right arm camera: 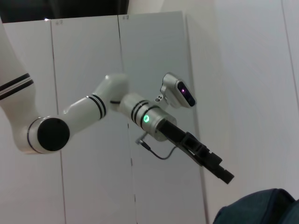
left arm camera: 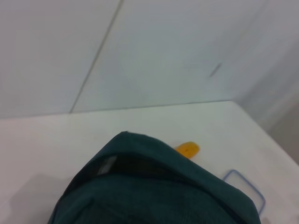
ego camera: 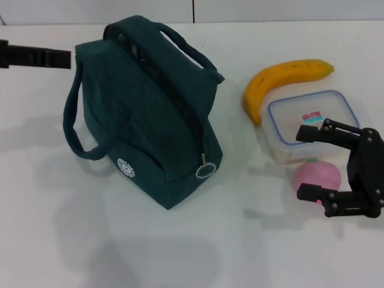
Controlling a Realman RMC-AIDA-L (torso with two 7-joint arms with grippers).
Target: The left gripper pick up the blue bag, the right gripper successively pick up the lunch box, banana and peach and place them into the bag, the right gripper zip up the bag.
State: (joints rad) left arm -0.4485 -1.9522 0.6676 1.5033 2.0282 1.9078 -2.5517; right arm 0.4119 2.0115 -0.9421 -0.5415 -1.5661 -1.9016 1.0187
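Observation:
The blue bag (ego camera: 150,114) stands upright left of centre, its ring zipper pull (ego camera: 205,170) hanging at the near end. My left gripper (ego camera: 63,57) hovers at the far left, just apart from the bag's far handle, fingers open and holding nothing. It also shows in the right wrist view as the left gripper (right arm camera: 223,175) above the bag (right arm camera: 261,210). To the right lie the banana (ego camera: 282,81), the lunch box (ego camera: 312,120) and the peach (ego camera: 318,176). My right gripper (ego camera: 300,163) is open above the peach and the lunch box's near edge.
White table (ego camera: 180,252) all round, with a pale wall behind it. The left wrist view looks over the bag's top (left arm camera: 154,186) to the banana's tip (left arm camera: 188,149) and a corner of the lunch box (left arm camera: 247,186).

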